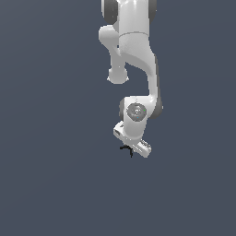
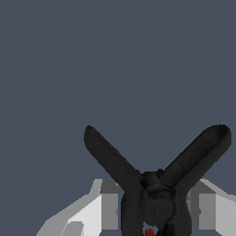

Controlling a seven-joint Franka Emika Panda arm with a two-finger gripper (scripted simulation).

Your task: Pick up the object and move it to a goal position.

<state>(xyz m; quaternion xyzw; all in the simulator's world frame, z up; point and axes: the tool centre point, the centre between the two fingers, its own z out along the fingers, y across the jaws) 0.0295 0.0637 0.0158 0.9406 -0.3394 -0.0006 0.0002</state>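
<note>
- The hand [image 1: 132, 150] pointed down at the foot of the arm, its white body tilted, running from about 10 o'clock to 4 o'clock in the exterior view.
- In the wrist view the hand [image 2: 154, 207] showed a pale finger [image 2: 99, 207] on one side and another on the opposite side, with the object filling the gap between them.
- The fingers stood narrow and close against the object's hub; whether they actually pressed on it could not be told.
- The object [image 2: 156, 184] was black, with two thick prongs spreading in a V toward 10 and 2 o'clock from a round hub, and a small red tip at its base.
- In the exterior view the object [image 1: 126, 149] was a tiny black spindly shape just under the hand, at about 7 o'clock from it, touching or nearly touching the fingers.
- The arm [image 1: 138, 55] rose white from the hand toward 12 o'clock, bending through a round joint and leaving the picture at its upper edge.
- The counter [image 1: 46, 184] was a flat grey-blue surface on all sides.
</note>
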